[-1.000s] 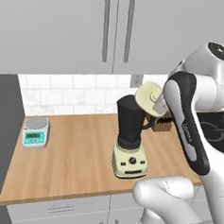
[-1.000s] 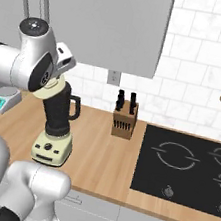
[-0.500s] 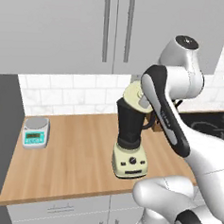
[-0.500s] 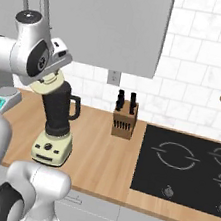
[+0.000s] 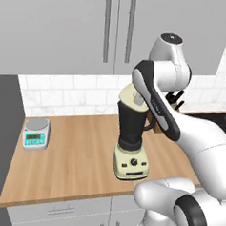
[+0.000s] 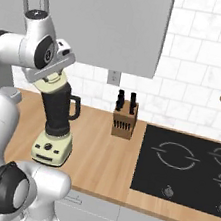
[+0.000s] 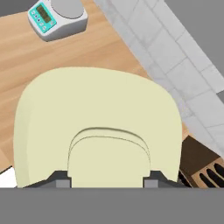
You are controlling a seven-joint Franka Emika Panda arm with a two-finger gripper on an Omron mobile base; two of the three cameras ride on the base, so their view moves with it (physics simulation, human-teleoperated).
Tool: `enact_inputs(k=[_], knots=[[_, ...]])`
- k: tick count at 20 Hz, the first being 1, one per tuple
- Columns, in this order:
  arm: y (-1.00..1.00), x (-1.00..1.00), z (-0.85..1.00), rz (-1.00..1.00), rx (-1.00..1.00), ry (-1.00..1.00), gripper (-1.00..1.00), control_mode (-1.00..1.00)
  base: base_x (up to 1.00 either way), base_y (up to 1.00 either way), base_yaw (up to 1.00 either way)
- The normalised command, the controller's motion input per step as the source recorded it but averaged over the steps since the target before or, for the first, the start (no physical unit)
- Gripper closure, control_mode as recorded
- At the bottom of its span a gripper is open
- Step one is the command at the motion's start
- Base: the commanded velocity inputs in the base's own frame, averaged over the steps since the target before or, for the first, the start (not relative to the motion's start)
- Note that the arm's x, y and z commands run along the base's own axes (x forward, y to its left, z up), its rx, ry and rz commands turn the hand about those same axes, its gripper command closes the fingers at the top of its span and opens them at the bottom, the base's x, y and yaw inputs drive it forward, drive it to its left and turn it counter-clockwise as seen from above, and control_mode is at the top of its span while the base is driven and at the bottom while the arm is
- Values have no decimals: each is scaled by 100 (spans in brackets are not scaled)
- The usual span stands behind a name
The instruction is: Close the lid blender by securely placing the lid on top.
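Lid (image 7: pixel 98 127) clamped by knob in end effector (image 7: pixel 107 177), tilted at blender (image 5: pixel 131 140) mouth; seating hidden. No legible labels.

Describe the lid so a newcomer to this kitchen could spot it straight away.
Start at the long wooden counter under the grey wall cabinets and find the tall blender with its dark jar on a cream base. The lid is the pale cream-yellow disc at the jar's mouth, held by the gripper on its raised centre knob. Nothing else nearby is round and that colour; the scale is grey-teal.
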Motion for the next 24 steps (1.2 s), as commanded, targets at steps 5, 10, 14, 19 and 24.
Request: enact_inputs(k=[5, 10, 14, 19, 24], knots=[[0, 25, -13, 0, 0, 7, 100, -100, 0, 0, 0], [0, 21, -10, 0, 0, 9, 100, -100, 0, 0, 0], [0, 11, -13, 0, -3, 1, 100, -100, 0, 0, 0], [0, 10, -14, 0, -5, -2, 100, -100, 0, 0, 0], [0, 10, -25, 0, -1, -1, 100, -100, 0, 0, 0]])
